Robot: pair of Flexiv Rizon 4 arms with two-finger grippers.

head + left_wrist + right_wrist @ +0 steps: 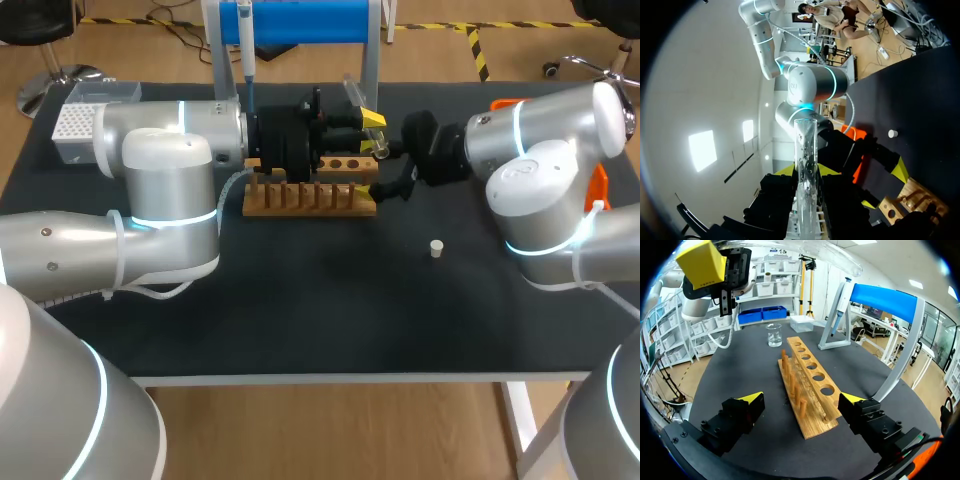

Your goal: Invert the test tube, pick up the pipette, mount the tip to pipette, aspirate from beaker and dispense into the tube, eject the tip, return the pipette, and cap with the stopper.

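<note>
Above the rack's point(807, 370) right end: the tube point(805, 145) sits in the left gripper point(806, 172), lifted clear of the rack and tilted in the head view.
- Left gripper: clamped on the tube, one yellow tip on each side of the glass, and the tube runs straight out between them. The gap is narrow, just the tube's width.
- Tube: clear glass, long thin cylinder. Can't tell which end is the open one.
- Right gripper point(801, 399): spread wide, holding nothing. It's low over the table point(330, 300) at the rack's right end, which lies between its fingers point(742, 415). There's a gap on one side; can't tell whether the other finger touches the wood.
- Rack: pale wood, with a top board that has a row of round holes and a row of upright pegs alongside it. It lies along the table between the two arms.
- Stopper point(436, 248): small, white, stubby. It stands loose on the table on the near side of the right gripper, apart from both it and the rack.
- Pipette point(839, 302): white and blue body, hanging tip-down on the stand point(887, 300), which has a blue bar on pale uprights. It's at the far side, behind the rack.
- Beaker point(773, 335): clear glass, upright, past the rack's far end as the right wrist sees it.
- Tip box point(75, 122): white, with a gridded top, at the far left beside the left arm.
- Table top: matte black.
</note>
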